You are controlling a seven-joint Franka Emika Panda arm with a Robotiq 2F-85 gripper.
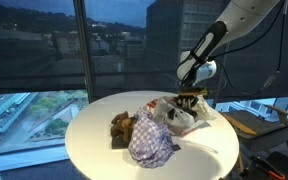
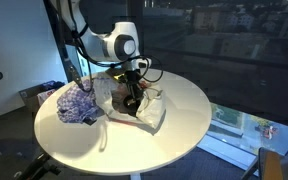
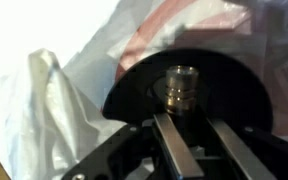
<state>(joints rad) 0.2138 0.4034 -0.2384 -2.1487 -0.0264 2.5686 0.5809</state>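
Wrist view shows my gripper (image 3: 184,113) clamped on a metal knob (image 3: 181,84) atop a dark round disc (image 3: 134,95). A plastic bag (image 3: 44,110) lies around it, and I see a patterned cloth (image 1: 149,145) just beside.

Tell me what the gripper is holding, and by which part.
The gripper grips a dark round disc by the small metal knob at its middle, fingers on either side; clear plastic lies around the disc.

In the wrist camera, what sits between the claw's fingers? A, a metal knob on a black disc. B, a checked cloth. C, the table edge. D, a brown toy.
A: the wrist view shows the metal knob, standing on the black disc, right between the two fingers of the claw.
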